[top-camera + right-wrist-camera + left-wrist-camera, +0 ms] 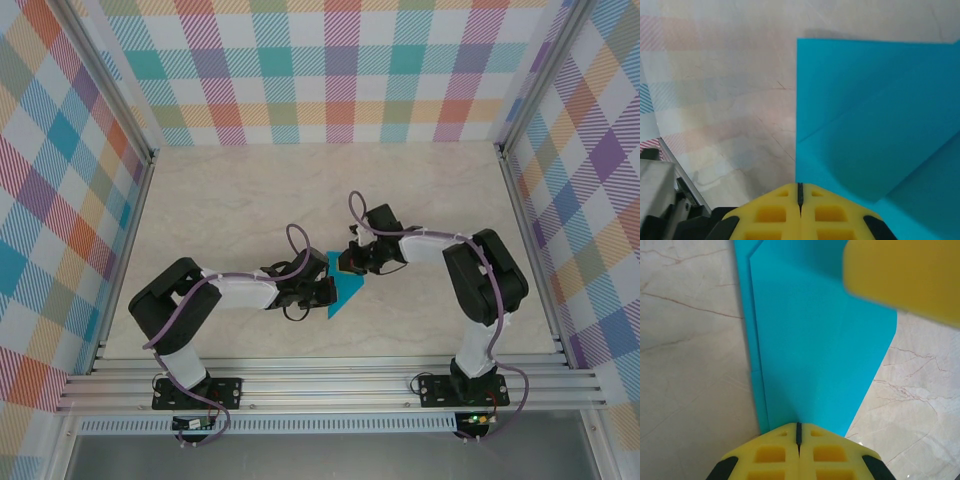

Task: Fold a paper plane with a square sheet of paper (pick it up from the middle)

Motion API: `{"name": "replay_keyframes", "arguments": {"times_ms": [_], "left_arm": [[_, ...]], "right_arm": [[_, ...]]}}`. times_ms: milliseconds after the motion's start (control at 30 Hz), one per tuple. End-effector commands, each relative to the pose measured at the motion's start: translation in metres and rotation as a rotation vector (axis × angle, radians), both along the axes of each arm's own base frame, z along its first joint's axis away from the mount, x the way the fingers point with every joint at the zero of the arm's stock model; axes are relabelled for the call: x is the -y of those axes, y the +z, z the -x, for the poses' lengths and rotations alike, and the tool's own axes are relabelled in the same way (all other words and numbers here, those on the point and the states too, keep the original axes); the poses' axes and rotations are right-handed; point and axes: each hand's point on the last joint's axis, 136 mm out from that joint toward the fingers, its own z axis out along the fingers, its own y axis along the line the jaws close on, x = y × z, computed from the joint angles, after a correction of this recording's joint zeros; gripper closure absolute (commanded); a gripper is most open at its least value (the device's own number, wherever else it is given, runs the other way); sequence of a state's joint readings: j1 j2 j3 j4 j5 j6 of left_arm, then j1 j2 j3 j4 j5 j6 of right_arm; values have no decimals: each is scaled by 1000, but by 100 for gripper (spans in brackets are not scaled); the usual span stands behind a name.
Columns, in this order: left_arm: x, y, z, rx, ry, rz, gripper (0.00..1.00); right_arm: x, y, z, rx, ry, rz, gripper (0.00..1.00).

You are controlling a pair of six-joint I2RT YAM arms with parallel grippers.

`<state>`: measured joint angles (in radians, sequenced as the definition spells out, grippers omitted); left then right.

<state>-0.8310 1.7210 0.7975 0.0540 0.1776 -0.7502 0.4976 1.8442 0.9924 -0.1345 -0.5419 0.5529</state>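
Here, the partly folded teal paper sheet lies flat near the middle of the desk. The left pincer, its fingers pressed together, meets the sheet's 9 o'clock edge. The right pincer, likewise closed, sits at its 12 o'clock edge.

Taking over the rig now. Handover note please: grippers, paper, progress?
Paper: lying mid-table, partly folded with flaps layered over it, not yet a narrow dart.
Left gripper: shut, tips at one edge of it.
Right gripper: shut, tips at another edge.
Can't tell whether either one pinches it or just presses.
Left to do: the remaining folds.
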Motion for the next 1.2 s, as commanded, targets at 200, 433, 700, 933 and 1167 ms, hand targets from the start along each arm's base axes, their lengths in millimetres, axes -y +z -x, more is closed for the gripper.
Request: {"name": "replay_keyframes", "arguments": {"times_ms": [200, 433, 700, 933, 1167], "left_arm": [[-63, -57, 47, -172, -4, -287, 98], [-67, -59, 50, -180, -4, -296, 98], [-69, -62, 52, -184, -8, -301, 98], [-67, -61, 51, -179, -10, -293, 98], [-64, -58, 49, -172, -13, -285, 98]], "right_arm": [[22, -38, -22, 41, -52, 132, 98], [43, -30, -62, 116, -136, 115, 97], [53, -17, -98, 173, -157, 112, 97], [43, 30, -94, 215, -138, 6, 93], [14, 38, -41, 136, -49, -101, 94]]}}
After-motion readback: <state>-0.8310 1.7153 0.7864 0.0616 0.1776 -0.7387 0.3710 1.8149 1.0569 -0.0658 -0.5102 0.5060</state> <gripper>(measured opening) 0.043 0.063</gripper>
